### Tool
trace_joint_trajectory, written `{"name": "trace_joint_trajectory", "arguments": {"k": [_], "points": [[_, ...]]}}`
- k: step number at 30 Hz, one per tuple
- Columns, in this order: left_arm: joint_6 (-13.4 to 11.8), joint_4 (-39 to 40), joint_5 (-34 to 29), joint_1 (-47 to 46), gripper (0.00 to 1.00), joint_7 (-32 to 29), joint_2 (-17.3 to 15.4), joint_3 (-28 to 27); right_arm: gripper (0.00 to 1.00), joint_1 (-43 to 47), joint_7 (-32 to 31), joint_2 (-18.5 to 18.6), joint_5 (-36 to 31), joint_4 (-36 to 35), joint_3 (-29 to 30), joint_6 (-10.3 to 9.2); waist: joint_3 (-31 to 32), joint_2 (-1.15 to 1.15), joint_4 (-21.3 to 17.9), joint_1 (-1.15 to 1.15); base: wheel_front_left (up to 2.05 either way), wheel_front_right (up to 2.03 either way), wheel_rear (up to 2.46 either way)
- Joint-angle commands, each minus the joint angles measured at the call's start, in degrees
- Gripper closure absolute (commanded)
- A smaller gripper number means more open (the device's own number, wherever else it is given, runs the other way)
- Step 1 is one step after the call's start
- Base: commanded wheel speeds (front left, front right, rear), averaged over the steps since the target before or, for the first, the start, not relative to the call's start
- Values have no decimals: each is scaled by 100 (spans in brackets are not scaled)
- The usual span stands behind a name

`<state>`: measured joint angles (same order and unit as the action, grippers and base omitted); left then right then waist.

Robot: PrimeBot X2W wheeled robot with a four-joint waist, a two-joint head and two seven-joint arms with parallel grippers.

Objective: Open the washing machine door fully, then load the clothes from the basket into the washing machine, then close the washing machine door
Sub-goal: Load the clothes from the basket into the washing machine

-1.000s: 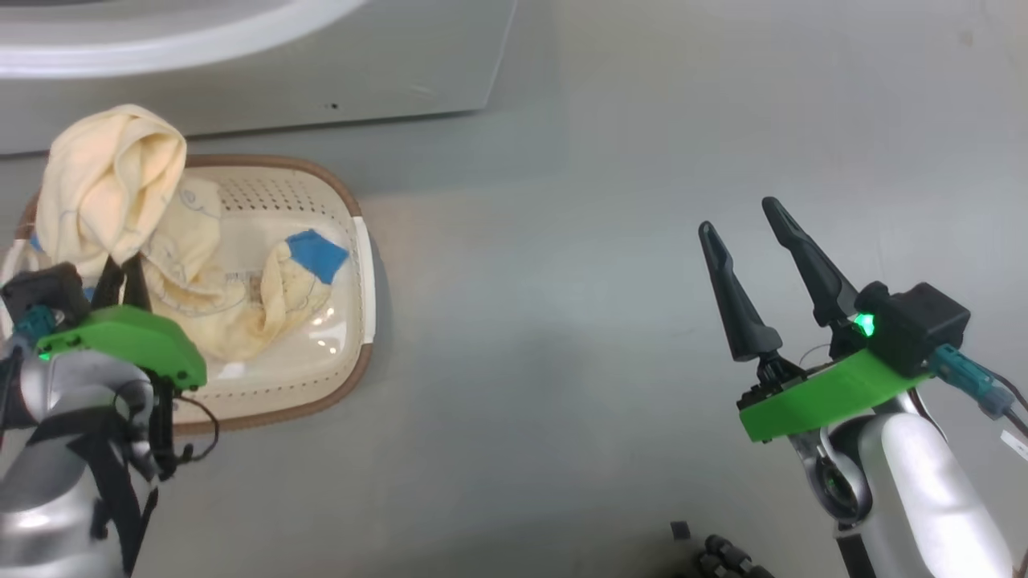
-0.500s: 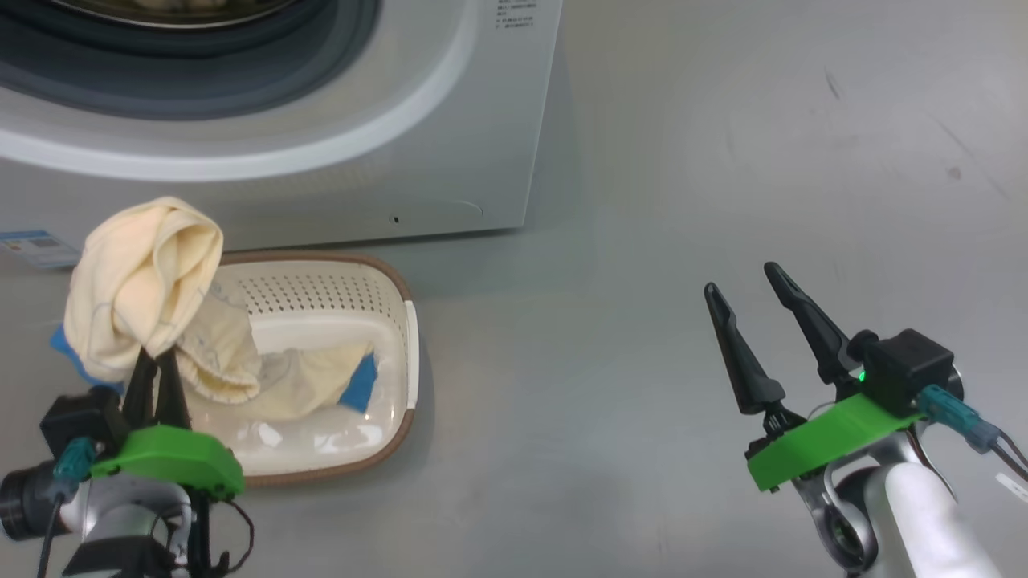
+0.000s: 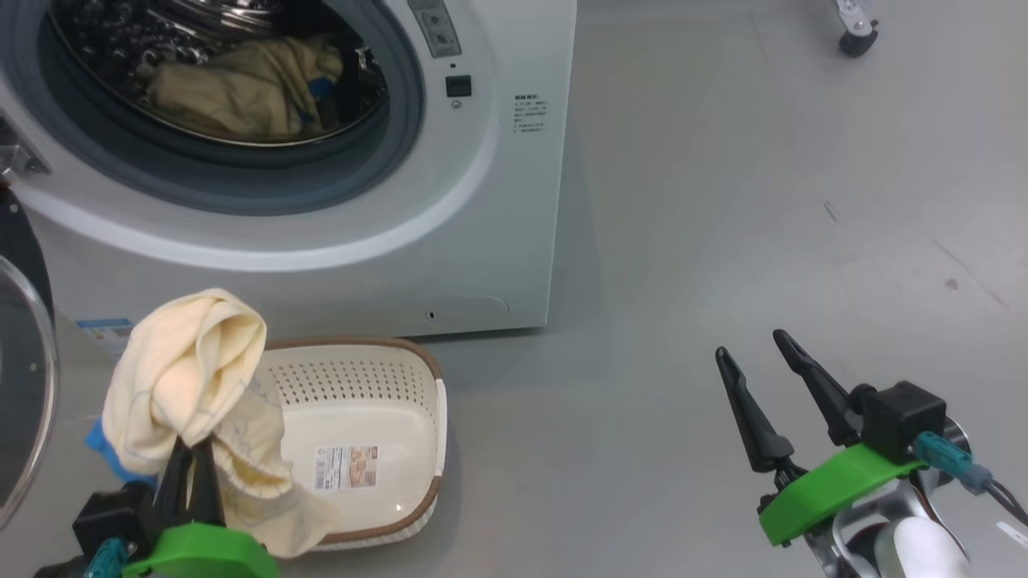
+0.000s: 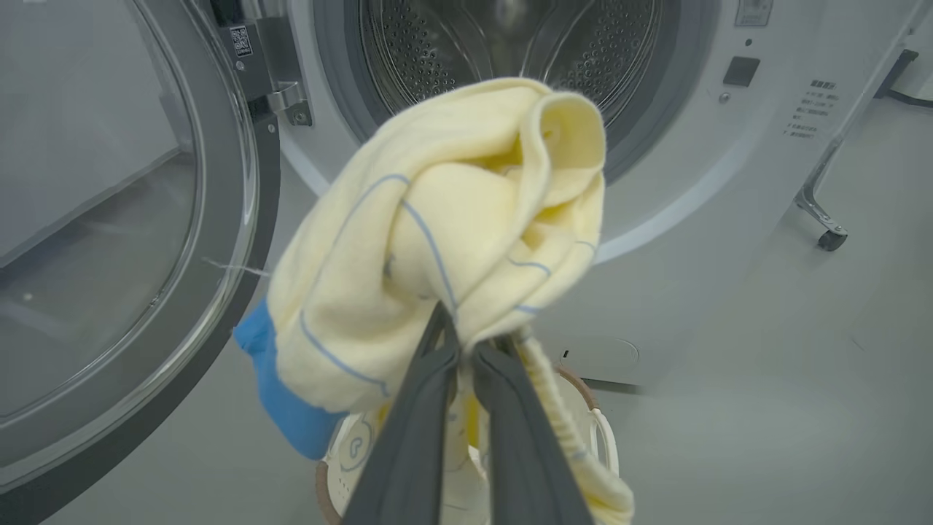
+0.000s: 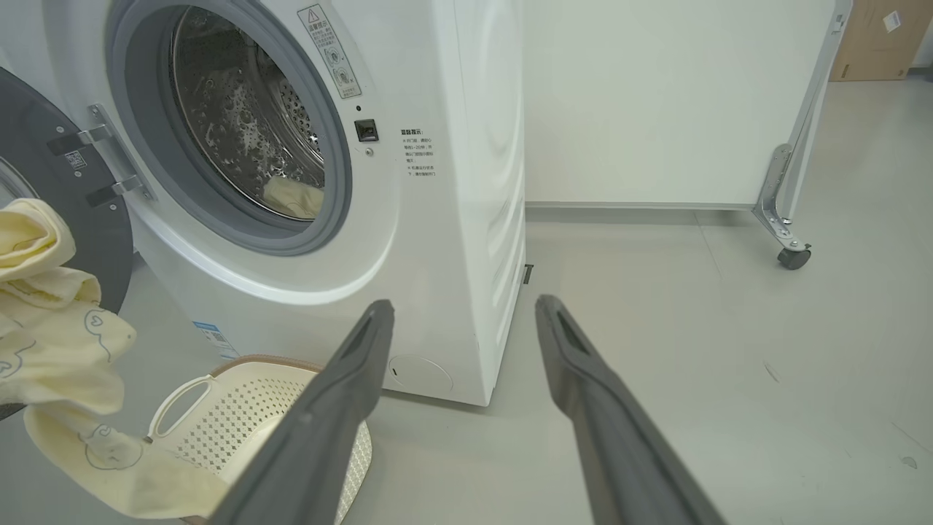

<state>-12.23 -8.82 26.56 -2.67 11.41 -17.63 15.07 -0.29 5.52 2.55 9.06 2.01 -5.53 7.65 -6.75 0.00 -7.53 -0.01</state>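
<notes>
Now the left end effector point(image 3: 191, 451), pinched shut on the cream-yellow garment point(image 3: 181, 373) above the basket point(image 3: 438, 397), faces the open washing machine point(image 3: 498, 201) ahead and higher; the right end effector point(image 3: 748, 343) gapes empty, farther off

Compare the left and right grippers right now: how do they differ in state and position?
The left gripper is shut on the clothes, whose fabric hangs over the basket; the right gripper is open and holds nothing. The left gripper sits in front of the washing machine; the right gripper hovers over the floor, off to the machine's right. Both have two dark fingers on a green mount, pointing up the head view.
</notes>
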Motion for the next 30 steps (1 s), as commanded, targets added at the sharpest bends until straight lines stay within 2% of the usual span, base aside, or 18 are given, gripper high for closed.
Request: {"name": "trace_joint_trajectory", "arguments": {"k": [1,12,20,30], "points": [[-86,347,-84,-52,100,-28,-189,-212,0,-96,-22,32,-52,-242,-76,-16,195,0,64,1,0,0,0],[-345,1162,-152,555,100,-347,-274,-87,0,113,-219,32,-139,-454,21,-16,537,0,218,1,0,0,0],[-456,1369,-147,707,100,-470,-290,-64,0,176,-300,32,-174,-550,24,-16,626,0,252,1,0,0,0],[-479,1424,-125,674,100,-494,-314,-45,0,147,-292,32,-157,-541,-60,-16,565,0,204,1,0,0,0]]}}
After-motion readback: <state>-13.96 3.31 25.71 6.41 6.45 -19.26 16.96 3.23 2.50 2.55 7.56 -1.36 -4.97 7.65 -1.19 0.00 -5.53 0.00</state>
